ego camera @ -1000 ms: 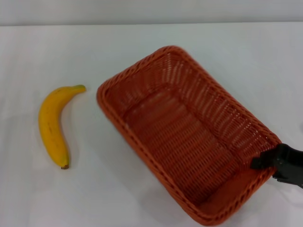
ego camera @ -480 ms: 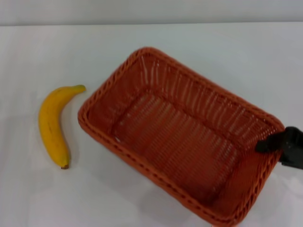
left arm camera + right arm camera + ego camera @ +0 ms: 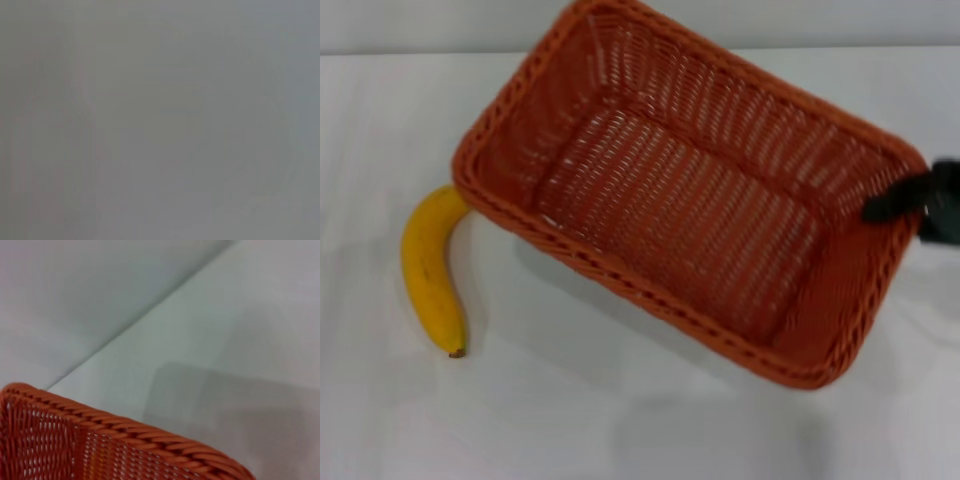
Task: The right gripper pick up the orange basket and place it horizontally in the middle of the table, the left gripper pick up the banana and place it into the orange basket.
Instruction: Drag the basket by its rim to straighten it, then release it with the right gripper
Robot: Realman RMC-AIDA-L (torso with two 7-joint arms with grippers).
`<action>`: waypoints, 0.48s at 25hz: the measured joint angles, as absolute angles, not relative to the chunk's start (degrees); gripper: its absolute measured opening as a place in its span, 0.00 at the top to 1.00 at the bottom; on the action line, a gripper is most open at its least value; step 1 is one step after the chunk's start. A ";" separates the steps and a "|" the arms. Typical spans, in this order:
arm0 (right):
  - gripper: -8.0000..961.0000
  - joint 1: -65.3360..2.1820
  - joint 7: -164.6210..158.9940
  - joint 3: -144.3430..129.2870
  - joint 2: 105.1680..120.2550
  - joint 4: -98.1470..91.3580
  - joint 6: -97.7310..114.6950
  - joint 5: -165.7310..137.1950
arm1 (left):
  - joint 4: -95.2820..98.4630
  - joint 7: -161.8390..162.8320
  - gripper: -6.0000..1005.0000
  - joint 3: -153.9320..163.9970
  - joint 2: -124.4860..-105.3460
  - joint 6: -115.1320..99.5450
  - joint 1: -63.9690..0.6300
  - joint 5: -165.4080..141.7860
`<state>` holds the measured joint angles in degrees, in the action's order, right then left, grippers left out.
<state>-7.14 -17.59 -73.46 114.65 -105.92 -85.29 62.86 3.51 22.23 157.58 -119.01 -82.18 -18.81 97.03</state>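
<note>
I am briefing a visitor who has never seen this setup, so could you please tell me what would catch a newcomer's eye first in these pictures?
The big orange basket dominates the head view, lifted and tilted above the white table, its shadow beneath it. The right gripper grips its rim at the right edge. To the left lies the yellow banana, its upper end hidden behind the basket's corner.

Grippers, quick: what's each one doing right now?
Right gripper: shut on the basket rim, with the basket lifted off the table.
Left gripper: not in view.
</note>
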 joint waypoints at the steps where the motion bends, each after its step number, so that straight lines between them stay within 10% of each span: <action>1: 0.77 -9.24 -16.89 -72.37 114.65 -104.75 -86.19 62.67 | 3.51 22.23 0.21 157.58 -119.03 -82.19 -18.80 97.03; 12: 0.76 -35.02 -5.76 -63.86 113.76 -80.43 -92.10 52.64 | 3.52 21.90 0.21 157.59 -119.18 -82.17 -18.92 97.02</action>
